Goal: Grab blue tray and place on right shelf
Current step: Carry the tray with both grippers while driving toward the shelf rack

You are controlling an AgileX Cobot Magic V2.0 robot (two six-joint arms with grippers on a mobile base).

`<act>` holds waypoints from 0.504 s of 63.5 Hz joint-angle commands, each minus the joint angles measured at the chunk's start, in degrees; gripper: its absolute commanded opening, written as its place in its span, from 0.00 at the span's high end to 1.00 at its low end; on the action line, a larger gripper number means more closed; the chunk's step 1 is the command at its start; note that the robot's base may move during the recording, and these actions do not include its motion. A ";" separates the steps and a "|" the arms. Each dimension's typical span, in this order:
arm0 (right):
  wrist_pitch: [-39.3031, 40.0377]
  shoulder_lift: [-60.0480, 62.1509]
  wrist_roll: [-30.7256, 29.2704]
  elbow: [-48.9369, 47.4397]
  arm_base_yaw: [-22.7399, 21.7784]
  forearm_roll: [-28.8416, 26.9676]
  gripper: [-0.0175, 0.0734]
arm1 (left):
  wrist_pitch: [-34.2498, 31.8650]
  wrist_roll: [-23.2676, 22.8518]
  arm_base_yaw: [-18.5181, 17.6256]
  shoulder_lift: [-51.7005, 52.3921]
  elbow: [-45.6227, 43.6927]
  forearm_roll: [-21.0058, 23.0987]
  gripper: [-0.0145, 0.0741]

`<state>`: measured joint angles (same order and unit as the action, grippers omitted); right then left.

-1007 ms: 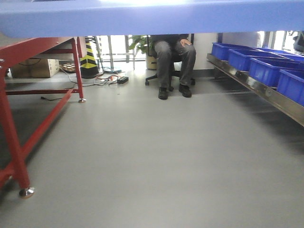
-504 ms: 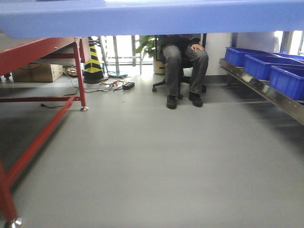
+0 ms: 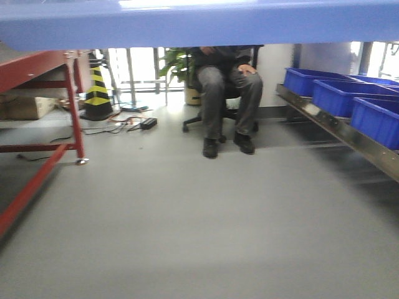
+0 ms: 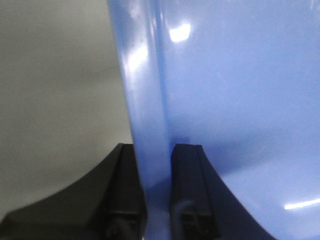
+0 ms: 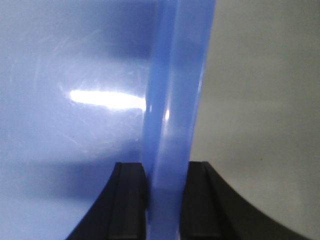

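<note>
The blue tray fills the top edge of the front view, held up in the air above the grey floor. In the left wrist view my left gripper is shut on the blue tray's left rim, one black finger on each side. In the right wrist view my right gripper is shut on the tray's right rim. The right shelf, a shiny steel rack with a front lip, runs along the right side of the front view.
Several deep dark-blue bins stand on the steel shelf. A red-framed table stands at left. A seated person is straight ahead on an office chair. A black-and-yellow cone and cables lie at the back left.
The front view has swung right and moved forward: the red table leg slid left and partly out of view, the seated person shifted left, and the steel shelf stays at right.
</note>
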<state>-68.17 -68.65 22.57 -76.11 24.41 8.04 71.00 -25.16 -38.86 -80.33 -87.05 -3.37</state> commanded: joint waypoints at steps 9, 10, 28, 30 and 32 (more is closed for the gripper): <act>4.74 1.30 -1.65 -1.90 0.04 0.84 0.75 | 2.28 2.21 -0.69 1.52 -1.09 1.56 0.89; 4.74 1.30 -1.65 -1.90 0.04 0.84 0.75 | 2.28 2.21 -0.69 1.52 -1.09 1.56 0.89; 4.74 1.30 -1.65 -1.90 0.04 0.84 0.75 | 2.28 2.21 -0.69 1.52 -1.09 1.56 0.89; 4.74 1.30 -1.65 -1.90 0.04 0.84 0.75 | 2.28 2.21 -0.69 1.52 -1.09 1.56 0.89; 4.74 1.30 -1.65 -1.90 0.04 0.84 0.75 | 2.28 2.21 -0.69 1.52 -1.09 1.56 0.89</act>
<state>-68.17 -68.65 22.57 -76.11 24.41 8.04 71.00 -25.16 -38.86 -80.33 -86.95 -3.29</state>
